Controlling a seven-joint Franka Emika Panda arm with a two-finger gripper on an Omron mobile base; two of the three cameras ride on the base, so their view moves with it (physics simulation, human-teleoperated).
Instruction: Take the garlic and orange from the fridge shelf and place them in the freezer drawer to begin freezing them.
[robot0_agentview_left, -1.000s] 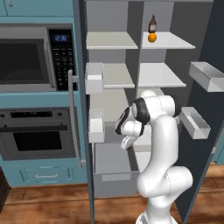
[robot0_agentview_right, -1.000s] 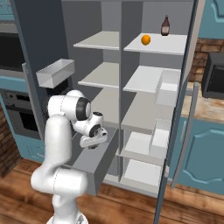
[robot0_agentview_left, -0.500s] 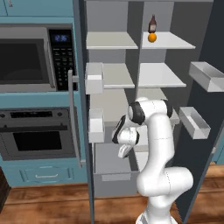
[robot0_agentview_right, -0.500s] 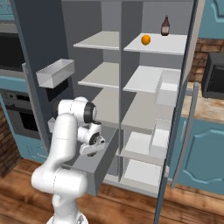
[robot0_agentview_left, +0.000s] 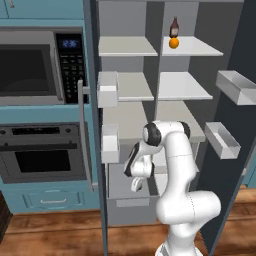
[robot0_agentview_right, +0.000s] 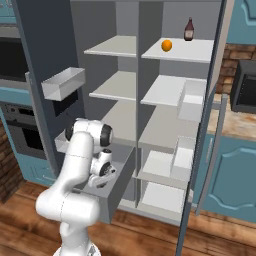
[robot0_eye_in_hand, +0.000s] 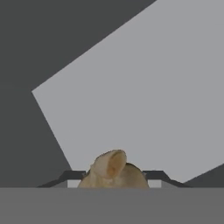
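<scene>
My gripper (robot0_eye_in_hand: 113, 178) is shut on the garlic (robot0_eye_in_hand: 111, 168), a tan bulb between the dark fingertips (robot0_eye_in_hand: 72, 175). The hand points down into the open freezer drawer (robot0_agentview_left: 131, 212), whose pale grey floor (robot0_eye_in_hand: 144, 87) lies below the garlic. In the base views the gripper (robot0_agentview_left: 136, 184) (robot0_agentview_right: 102, 176) hangs just inside the drawer (robot0_agentview_right: 119, 186). The orange (robot0_agentview_left: 173, 43) (robot0_agentview_right: 166, 45) sits on the top fridge shelf (robot0_agentview_left: 195, 48) (robot0_agentview_right: 197, 50), well above the arm, in front of a dark brown bottle (robot0_agentview_left: 174, 26) (robot0_agentview_right: 189, 29).
Door bins (robot0_agentview_left: 236, 87) (robot0_agentview_left: 222, 140) jut from the right door, and white bins (robot0_agentview_left: 107, 90) (robot0_agentview_left: 110, 142) from the left. A microwave (robot0_agentview_left: 30, 65) and oven (robot0_agentview_left: 42, 160) stand left of the fridge. Lower shelves (robot0_agentview_right: 165, 165) sit beside the drawer.
The arm has folded downward, carrying the garlic from above the drawer's rim down into the freezer drawer. The orange and bottle have not moved.
</scene>
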